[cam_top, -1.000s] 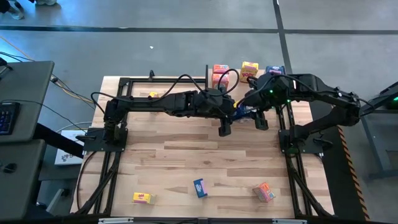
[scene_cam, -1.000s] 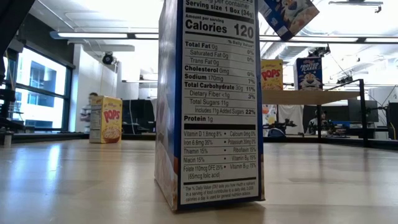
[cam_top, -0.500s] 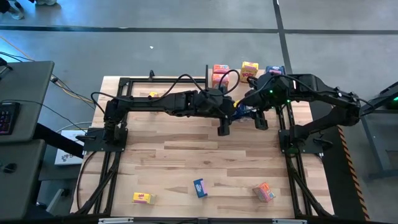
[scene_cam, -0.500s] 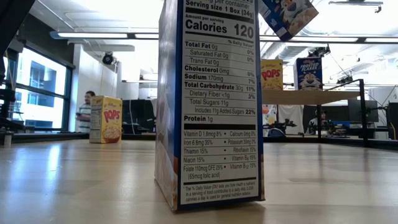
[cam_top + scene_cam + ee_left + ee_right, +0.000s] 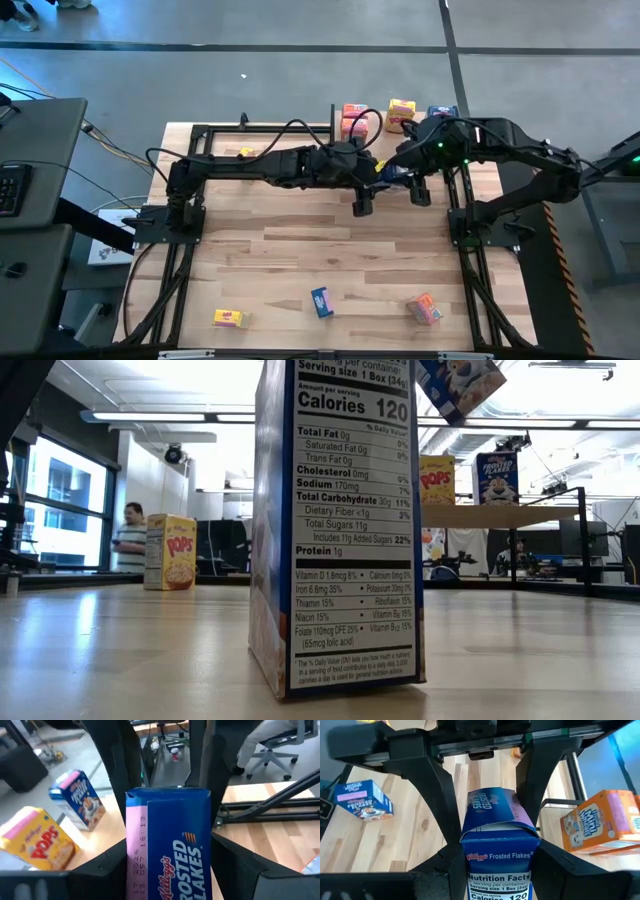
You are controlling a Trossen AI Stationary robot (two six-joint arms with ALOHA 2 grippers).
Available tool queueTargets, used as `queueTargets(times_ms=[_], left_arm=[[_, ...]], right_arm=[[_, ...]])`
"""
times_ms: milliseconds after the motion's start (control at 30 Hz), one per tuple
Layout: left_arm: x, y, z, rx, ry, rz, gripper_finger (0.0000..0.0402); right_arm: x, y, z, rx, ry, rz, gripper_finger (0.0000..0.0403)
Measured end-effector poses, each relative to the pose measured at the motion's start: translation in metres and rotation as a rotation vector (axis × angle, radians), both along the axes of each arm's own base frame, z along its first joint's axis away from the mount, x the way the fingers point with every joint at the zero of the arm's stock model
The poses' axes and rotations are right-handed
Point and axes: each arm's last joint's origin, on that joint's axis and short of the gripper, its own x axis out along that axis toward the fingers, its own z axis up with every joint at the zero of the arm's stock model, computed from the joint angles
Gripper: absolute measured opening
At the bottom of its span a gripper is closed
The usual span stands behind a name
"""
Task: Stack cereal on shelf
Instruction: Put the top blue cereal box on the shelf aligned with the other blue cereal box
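My two grippers meet above the table's far middle, in front of the shelf (image 5: pixel 490 515). My left gripper (image 5: pixel 374 173) is opening and my right gripper (image 5: pixel 396 172) is shut on one blue Frosted Flakes box (image 5: pixel 170 835), which also shows in the right wrist view (image 5: pixel 495 815). In the low view the box (image 5: pixel 460 382) is high in the air and tilted. An orange box (image 5: pixel 354 118), a yellow box (image 5: pixel 402 111) and a blue box (image 5: pixel 441 112) stand on the shelf. My left gripper's two fingers are opening around the blue box, one on the pink-edged side (image 5: pixel 132 870) and one on the opposite side, at one end. The box is lifted clear of the table. My right gripper's fingers flank its other end. My right gripper pinches the box's other end, the end with the nutrition panel (image 5: pixel 472 857), between its two fingers on two opposite sides. It comes from the table's right, facing my left gripper. The box is clear of the table and tilted.
Three more boxes lie near the table's front edge: yellow (image 5: pixel 228 318), blue (image 5: pixel 321 301), orange (image 5: pixel 424 309). The blue one stands right before the low camera (image 5: pixel 335 530) and a yellow Pops box (image 5: pixel 178 550) is at its left. A person walks in the room behind.
Both grippers have stayed about where they were with the blue box between them. The box is about as high as before and stays tilted.
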Motion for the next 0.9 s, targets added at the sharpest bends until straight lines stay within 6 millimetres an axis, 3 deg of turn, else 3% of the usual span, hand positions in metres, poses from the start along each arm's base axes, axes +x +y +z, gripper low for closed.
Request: queueTargets(times_ms=[133, 300, 400, 567, 900], left_arm=[[-0.006, -0.001, 0.01, 0.075, -0.01, -0.028, 0.0218], [-0.021, -0.001, 0.037, 0.089, -0.103, -0.019, 0.0218], [-0.024, 0.0, 0.04, 0.087, -0.102, -0.013, 0.0218], [-0.045, 0.002, 0.059, 0.096, -0.116, 0.023, 0.0218], [-0.076, 0.005, 0.072, 0.138, -0.012, 0.077, 0.0218]], right_arm=[[-0.006, 0.001, 0.002, 0.004, -0.004, -0.005, 0.0163], [-0.016, 0.001, 0.002, 0.004, 0.017, -0.011, 0.0163], [-0.022, 0.002, 0.003, 0.017, 0.027, -0.023, 0.0163], [-0.029, 0.001, 0.005, -0.013, 0.031, -0.06, 0.0163], [-0.069, 0.003, 0.015, -0.019, -0.039, -0.132, 0.0163]])
